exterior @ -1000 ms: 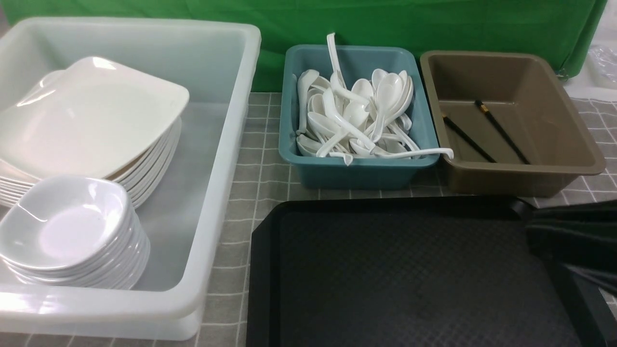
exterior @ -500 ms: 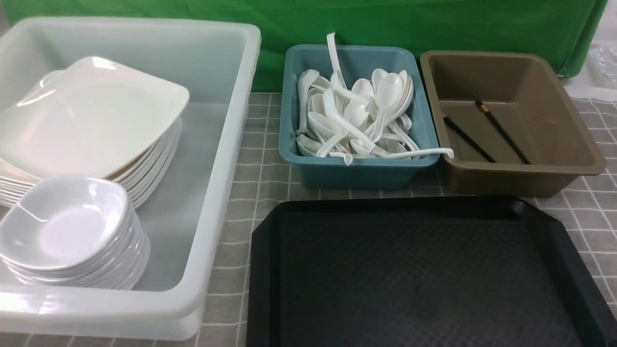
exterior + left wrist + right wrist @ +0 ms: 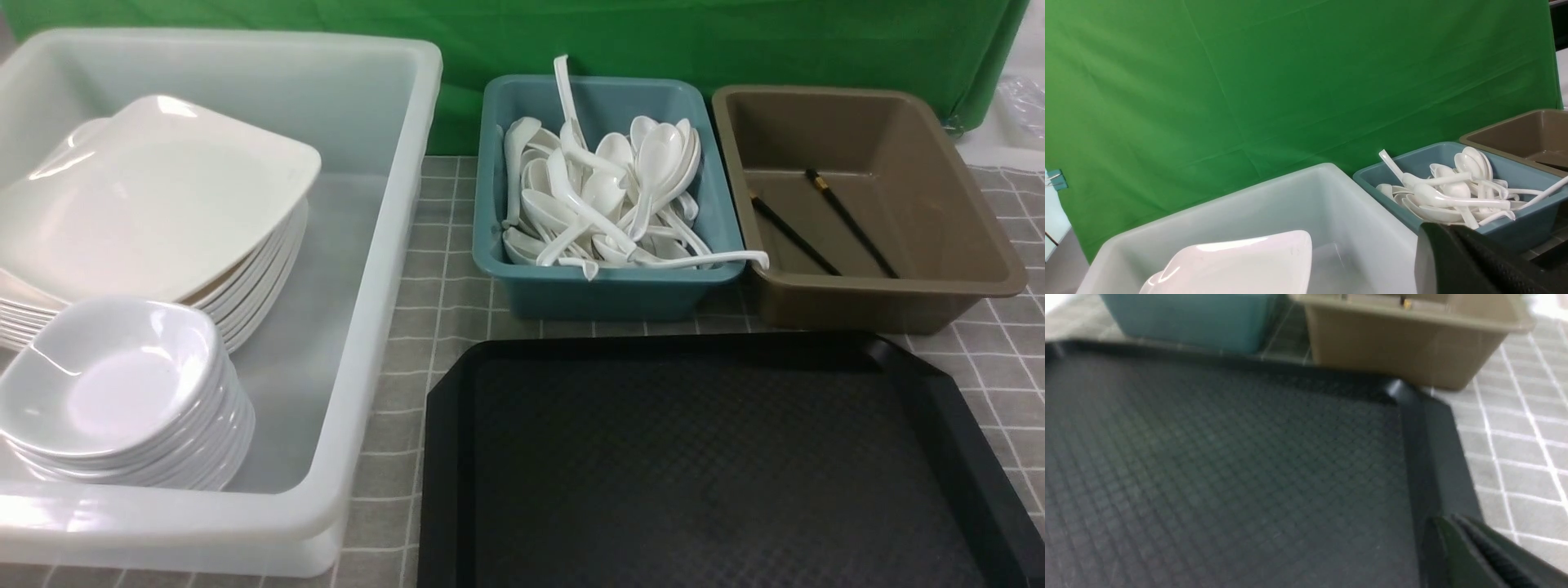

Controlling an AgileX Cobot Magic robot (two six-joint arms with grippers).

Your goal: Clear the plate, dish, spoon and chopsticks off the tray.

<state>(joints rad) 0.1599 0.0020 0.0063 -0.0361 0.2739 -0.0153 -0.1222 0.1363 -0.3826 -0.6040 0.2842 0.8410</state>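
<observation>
black textured plastic tray (image 3: 702, 465) bare; we note black gold-banded chopsticks (image 3: 849, 222) in brown bin (image 3: 992, 269); both grippers pressed together.

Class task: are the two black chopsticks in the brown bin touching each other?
Apart. The front view shows the chopsticks lying side by side in the brown bin, bare floor between them along their whole length.

Tray (image 3: 445, 457): black, diamond-textured floor. Chopsticks (image 3: 849, 220): black, gold bands. Bin holding chopsticks (image 3: 971, 278): brown. Bin left of brown bin (image 3: 604, 294): teal; spoons (image 3: 604, 196) white. Cloth under tray (image 3: 441, 286): grey, white grid. Backdrop (image 3: 653, 41): green.
</observation>
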